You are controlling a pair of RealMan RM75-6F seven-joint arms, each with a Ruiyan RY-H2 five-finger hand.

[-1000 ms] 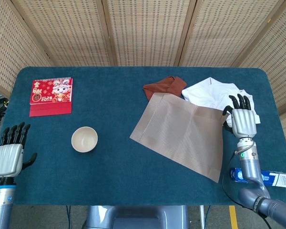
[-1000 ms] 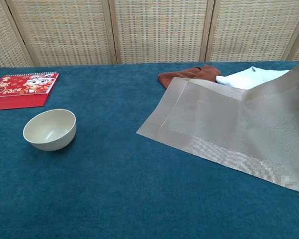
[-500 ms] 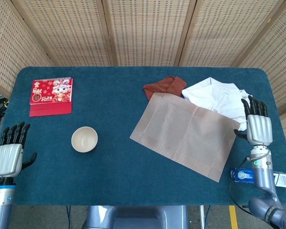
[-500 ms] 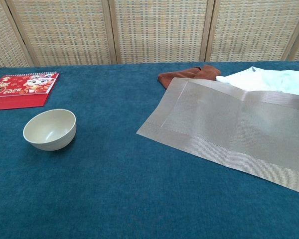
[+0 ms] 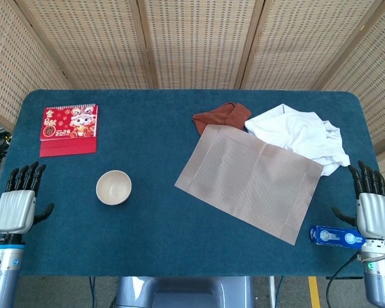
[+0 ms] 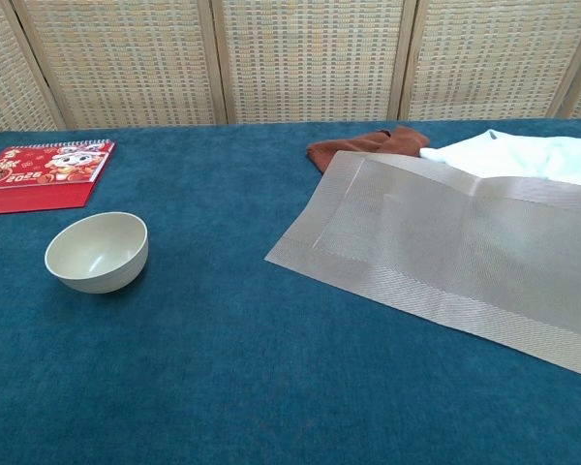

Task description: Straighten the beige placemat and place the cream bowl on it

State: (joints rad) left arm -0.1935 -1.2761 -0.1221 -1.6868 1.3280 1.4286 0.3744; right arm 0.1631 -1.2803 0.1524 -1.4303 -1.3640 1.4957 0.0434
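The beige placemat (image 5: 250, 181) (image 6: 445, 247) lies flat but skewed on the blue table, right of centre, its far right corner resting on the white cloth. The cream bowl (image 5: 113, 187) (image 6: 97, 252) stands upright and empty on the left side, well apart from the mat. My left hand (image 5: 16, 206) hovers at the table's front left edge, fingers spread, holding nothing. My right hand (image 5: 371, 206) is off the front right edge, fingers spread and empty, away from the mat. Neither hand shows in the chest view.
A crumpled white cloth (image 5: 295, 136) (image 6: 523, 155) and a rust-brown cloth (image 5: 221, 117) (image 6: 363, 145) lie behind the mat. A red calendar (image 5: 68, 129) (image 6: 44, 172) sits at the back left. A small blue box (image 5: 337, 236) lies by the front right edge.
My right hand let go of the placemat's right corner and drew back right and toward the front edge. The lifted corner settled flat. The left hand barely shifted.
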